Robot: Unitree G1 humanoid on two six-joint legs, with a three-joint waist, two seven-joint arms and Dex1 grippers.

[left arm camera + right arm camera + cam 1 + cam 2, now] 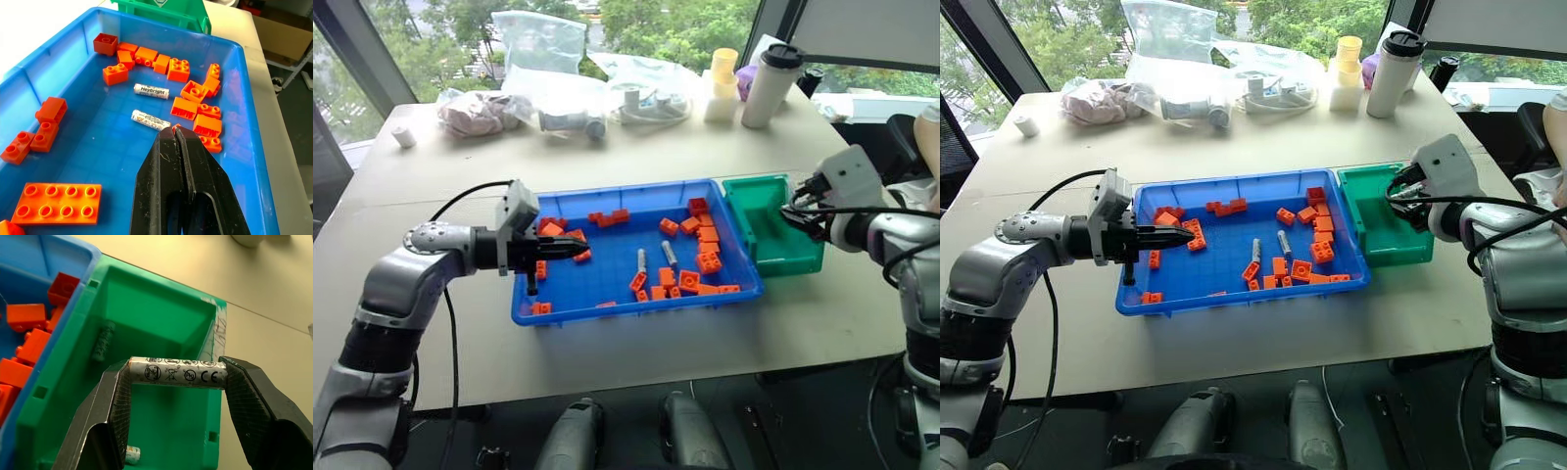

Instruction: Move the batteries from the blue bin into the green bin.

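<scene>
Right wrist view is showing the right hand [177,374] gripping one battery [178,372] end to end, a black finger pressing on each tip so that the silver cylinder is lying crosswise between them, its printed symbols facing the camera. The held battery is hovering over the green bin [161,318]. Something small and pale is sitting on the bin's floor near the camera, but what it is cannot be told. A dim battery-shaped form is showing on one of the green bin's inner walls; whether it is a reflection cannot be told.

From the head views, the green bin is sitting on the counter [431,166] with its side touching the robot's-right end of the blue bin [607,311], and the right hand is reaching over the green bin's outer edge.

Two more batteries [151,91] are lying inside the blue bin, near its middle, close to one another and roughly parallel, with orange bricks [58,203] scattered around them. The nearer one [150,119] is lying just past the tips of the left hand [175,132].

That left hand is pressing its two black fingers together, holding nothing, and is hanging low over the blue bin's robot's-left end, pointing across it toward the green bin.

At the counter's far side, clear plastic bags [538,39], a white tumbler with a dark lid [771,83] and a yellow cup [723,64] are standing well apart from both bins.
</scene>
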